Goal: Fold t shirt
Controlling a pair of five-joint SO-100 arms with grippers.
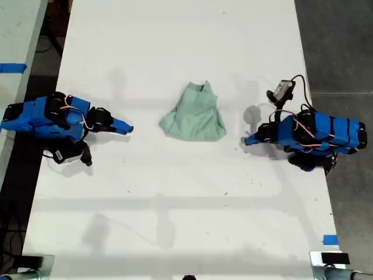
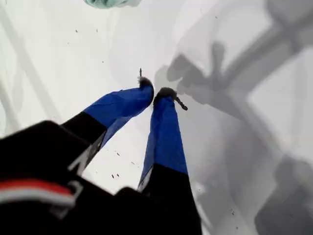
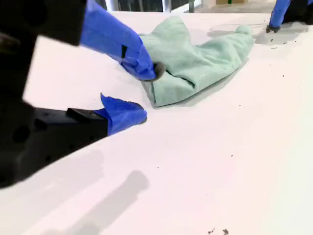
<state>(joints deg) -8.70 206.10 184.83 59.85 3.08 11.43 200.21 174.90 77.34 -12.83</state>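
My first gripper's (image 2: 152, 93) blue fingers (image 2: 166, 132) met at their tips, clamped on nothing, above bare white table (image 1: 175, 221). My second gripper's (image 3: 148, 95) fingers (image 3: 122, 113) stood apart and empty, just beside the t shirt (image 1: 195, 115). The pale mint-green shirt lay crumpled at the table's middle, between the two blue arms. Its long axis ran up the exterior view, narrow end toward that view's top, broad end toward its bottom.
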